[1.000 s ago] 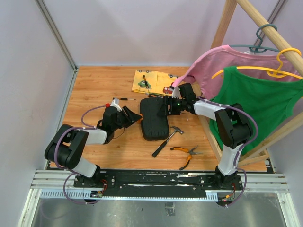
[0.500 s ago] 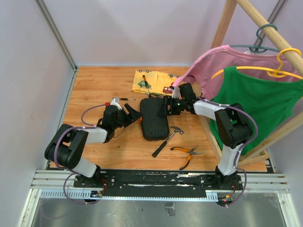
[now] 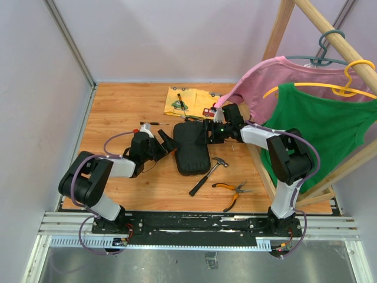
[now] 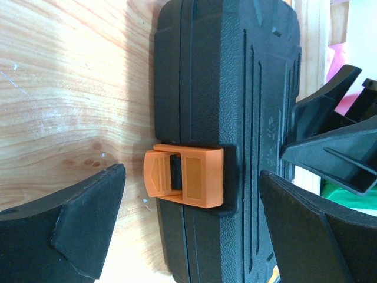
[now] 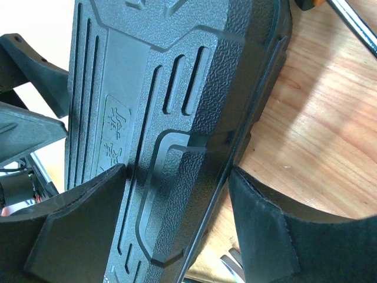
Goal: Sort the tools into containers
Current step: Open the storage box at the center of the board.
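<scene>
Fingers of left gripper (image 4: 189, 177) have just spread fully wide, empty, now flanking orange latch (image 4: 184, 184) of closed case (image 3: 191, 150) mid-worktop. Right gripper (image 5: 177, 172) straddles case's opposite edge, part open; clamped or not, can't tell. Latch likely next; hammer (image 3: 207, 175), pliers (image 3: 231, 191) unsorted toward near edge.

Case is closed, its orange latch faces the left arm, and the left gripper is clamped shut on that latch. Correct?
Not quite. The case is closed and its orange latch faces the left arm, but the left gripper is open, not clamped. The left wrist view shows its fingers standing wide on either side of the latch, clear of it.
</scene>
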